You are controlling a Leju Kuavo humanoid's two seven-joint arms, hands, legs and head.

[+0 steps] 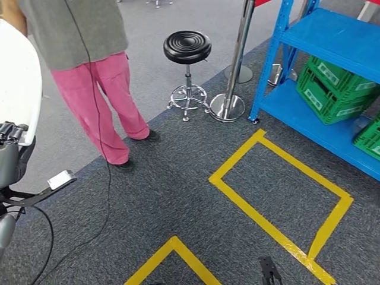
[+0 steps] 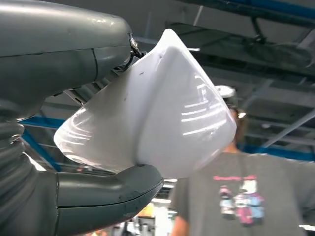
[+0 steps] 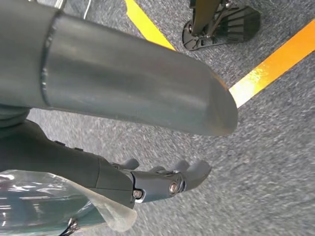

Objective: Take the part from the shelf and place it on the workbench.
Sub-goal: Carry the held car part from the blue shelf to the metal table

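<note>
The part is a smooth white moulded shell, raised at the far left of the head view. My left hand holds it from below. In the left wrist view the white part sits clamped between the thick grey thumb and the dark fingers of that hand. My right hand hangs low over the grey carpet, its fingers stretched out apart from the thumb with nothing in them. The blue shelf stands at the upper right and carries green crates.
A person in pink trousers stands close ahead on the left, a black cable trailing down to the floor. A black stool and a chrome post stand beside the shelf. Yellow tape marks a square on the carpet.
</note>
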